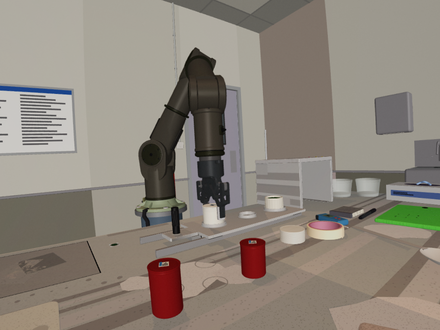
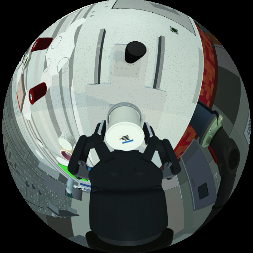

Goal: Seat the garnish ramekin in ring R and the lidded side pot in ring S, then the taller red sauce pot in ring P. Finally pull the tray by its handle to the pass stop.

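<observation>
The lidded side pot (image 1: 213, 214) (image 2: 124, 132), white with a labelled lid, stands upright in the tray ring nearest the handle, its far side partly hidden behind a finger. My gripper (image 1: 212, 199) (image 2: 124, 132) is open around the pot's top and holds nothing. The garnish ramekin (image 1: 274, 202), ribbed with green inside, sits in the ring at the tray's far end, and the middle ring (image 1: 247, 214) is vacant. The black tray handle (image 1: 175, 220) (image 2: 134, 51) stands upright at the tray's near end. Two red sauce pots stand on the counter, one (image 1: 165, 287) (image 2: 41, 44) in front and one (image 1: 252, 258) (image 2: 37, 93) further right.
A ribbed white cup (image 1: 292, 234) and a roll of tape (image 1: 325, 229) lie right of the tray (image 1: 245, 220). Guide rails (image 2: 99, 56) flank the handle. A grey box (image 1: 295, 182) stands behind the tray, and a green board (image 1: 412, 216) lies far right.
</observation>
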Robot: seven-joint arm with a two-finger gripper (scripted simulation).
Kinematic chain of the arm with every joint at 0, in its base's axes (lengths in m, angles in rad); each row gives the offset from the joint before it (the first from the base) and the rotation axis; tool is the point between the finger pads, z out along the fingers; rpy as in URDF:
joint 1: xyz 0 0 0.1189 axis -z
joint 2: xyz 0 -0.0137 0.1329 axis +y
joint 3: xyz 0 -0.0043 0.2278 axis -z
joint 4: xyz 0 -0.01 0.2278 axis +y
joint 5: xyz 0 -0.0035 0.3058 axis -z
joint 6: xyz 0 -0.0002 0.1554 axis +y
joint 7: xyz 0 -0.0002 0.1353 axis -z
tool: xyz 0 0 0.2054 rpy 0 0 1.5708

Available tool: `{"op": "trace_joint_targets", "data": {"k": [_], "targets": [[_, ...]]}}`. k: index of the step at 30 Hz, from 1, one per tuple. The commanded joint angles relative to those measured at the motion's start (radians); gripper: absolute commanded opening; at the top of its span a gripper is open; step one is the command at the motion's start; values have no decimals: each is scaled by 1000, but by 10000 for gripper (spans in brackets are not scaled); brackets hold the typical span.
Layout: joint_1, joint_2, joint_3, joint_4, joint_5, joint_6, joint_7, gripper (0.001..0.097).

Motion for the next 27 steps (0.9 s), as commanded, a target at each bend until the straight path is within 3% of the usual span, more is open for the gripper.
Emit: {"op": "trace_joint_targets", "data": {"k": [1, 27], "targets": [[0, -1, 1, -1, 0, 0, 0, 800], [-32, -38, 39, -22, 41, 47, -29, 800]]}}
